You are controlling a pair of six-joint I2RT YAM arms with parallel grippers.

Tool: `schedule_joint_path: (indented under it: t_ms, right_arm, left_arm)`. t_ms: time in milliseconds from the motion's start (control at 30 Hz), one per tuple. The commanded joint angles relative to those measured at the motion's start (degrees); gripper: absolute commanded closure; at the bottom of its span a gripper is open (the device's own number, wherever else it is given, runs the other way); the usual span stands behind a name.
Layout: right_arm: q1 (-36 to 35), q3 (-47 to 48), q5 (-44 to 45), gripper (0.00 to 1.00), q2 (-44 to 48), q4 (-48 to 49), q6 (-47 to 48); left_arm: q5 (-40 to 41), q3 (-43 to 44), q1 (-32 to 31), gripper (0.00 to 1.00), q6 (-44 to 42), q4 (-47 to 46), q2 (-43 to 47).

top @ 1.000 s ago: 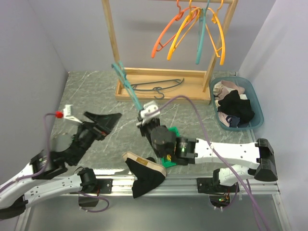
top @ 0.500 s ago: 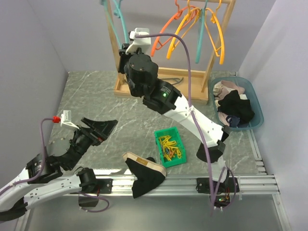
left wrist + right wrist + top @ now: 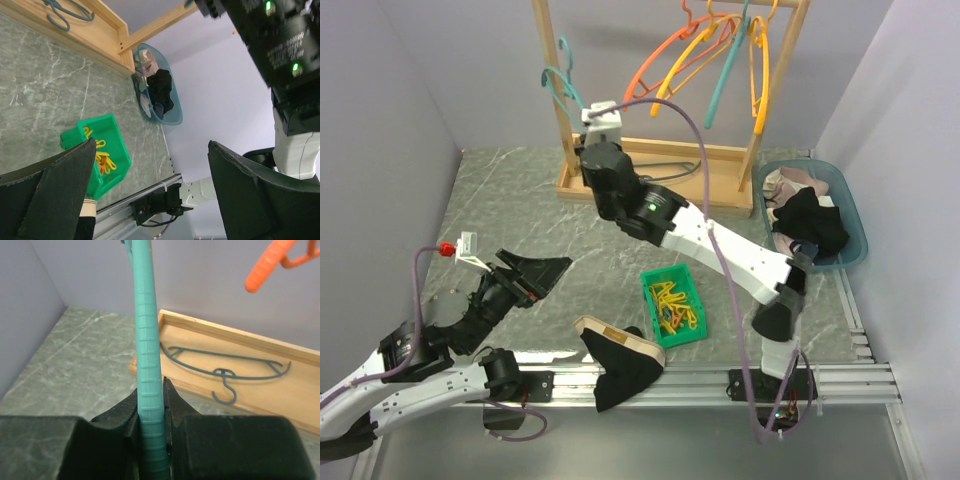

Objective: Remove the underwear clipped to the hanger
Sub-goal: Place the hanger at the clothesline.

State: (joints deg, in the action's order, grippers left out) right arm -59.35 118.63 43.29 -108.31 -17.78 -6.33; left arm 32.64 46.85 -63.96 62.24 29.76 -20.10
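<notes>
Underwear [image 3: 620,375] overhangs near table [image 3: 520,200] edge, right pincer [image 3: 151,410] clamping hanger [image 3: 145,340]

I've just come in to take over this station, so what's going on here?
The right gripper is shut on a teal hanger, holding it up beside the wooden rack; no cloth shows on it. The left gripper hangs open and empty over the left side of the table. One piece of black underwear lies draped over the table's near edge, more garments sit in the blue basket at right, and yellow pegs lie in the green bin.
</notes>
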Motion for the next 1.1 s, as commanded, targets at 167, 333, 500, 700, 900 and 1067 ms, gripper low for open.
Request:
schedule_joint_path:
  t_ms: [167,333,500,700,900,1067]
  right_arm:
    - [0.7,-10.3,6.7,1.00,17.1,7.1,-0.4]
    - [1.8,-6.4,7.1,1.00,15.2,4.6,1.1]
    - [4.9,0.8,2.4,1.00,10.1,1.1,-0.7]
    - [8.4,11.6,-2.0,1.00,2.3,-2.9,-1.8]
    - [12.3,19.5,-5.3,1.00,-2.7,-3.3,-0.5]
    - [16.6,21.0,-11.3,1.00,-3.3,-3.7,-2.2]
  left_arm:
    - [-3.2,-1.7,-0.1,0.01,1.0,-3.6,1.2]
    - [-3.6,-1.4,-0.1,0.01,0.8,-4.2,0.1]
    - [-3.6,-1.3,0.0,0.01,0.9,-4.1,-0.4]
    - [-2.9,-0.5,0.0,0.01,0.8,-3.1,-0.2]
    - [-2.9,-0.3,0.0,0.01,1.2,-2.6,0.0]
    - [-3.3,-0.4,0.0,0.01,1.2,-3.2,0.0]
